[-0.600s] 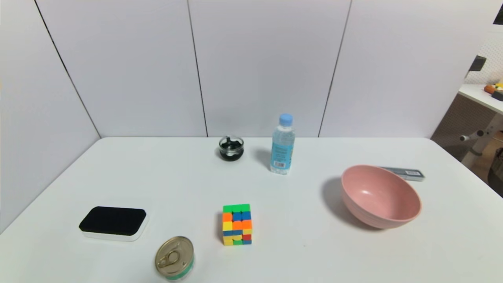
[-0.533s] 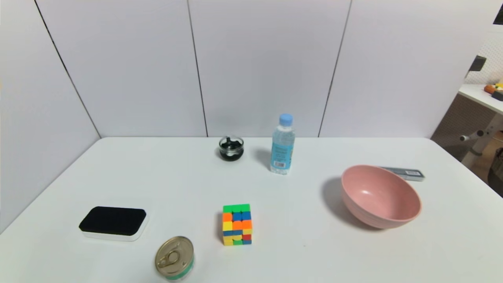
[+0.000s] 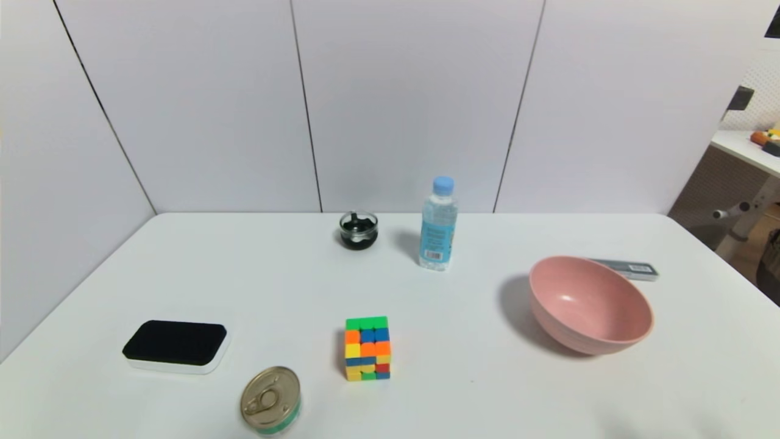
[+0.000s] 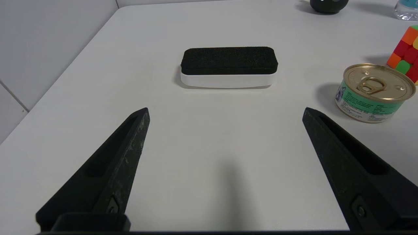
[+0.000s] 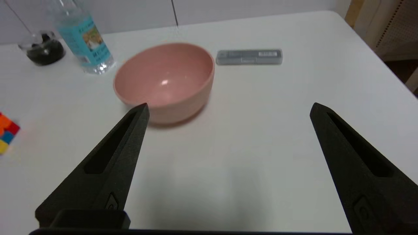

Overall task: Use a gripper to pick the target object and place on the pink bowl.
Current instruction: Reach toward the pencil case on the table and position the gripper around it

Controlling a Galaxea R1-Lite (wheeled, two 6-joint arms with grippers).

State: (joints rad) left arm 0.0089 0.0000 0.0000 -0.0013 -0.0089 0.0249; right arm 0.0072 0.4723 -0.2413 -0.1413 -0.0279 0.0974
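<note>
Head view: no arm in sight; the white table (image 3: 426, 292) carries the pink bowl (image 3: 590, 305) on the right, and the dark grey case (image 3: 627, 268) lies flat just behind the bowl's far rim, partly hidden by it.
Right wrist view: here the whole case (image 5: 249, 57) shows, barcode label near one end, resting on the table just beside the pink bowl (image 5: 164, 80), no contact visible between them.
Right gripper (image 5: 228, 109): hovering over bare table on the near side of the bowl, fingers spread wide, nothing between them.
Left gripper (image 4: 225, 111): low over the table's left part, fingers equally wide apart and empty, facing the black-topped eraser (image 4: 228, 67).
Left wrist extras: the tin can (image 4: 374, 93) shows its side label, with the colour cube (image 4: 403, 54) just past it.
Back row: water bottle (image 3: 437, 224) upright, small glass dish (image 3: 359, 230) near it.
Change: a faint shadow has appeared on the table at the head view's lower right edge; every object sits where it was.
</note>
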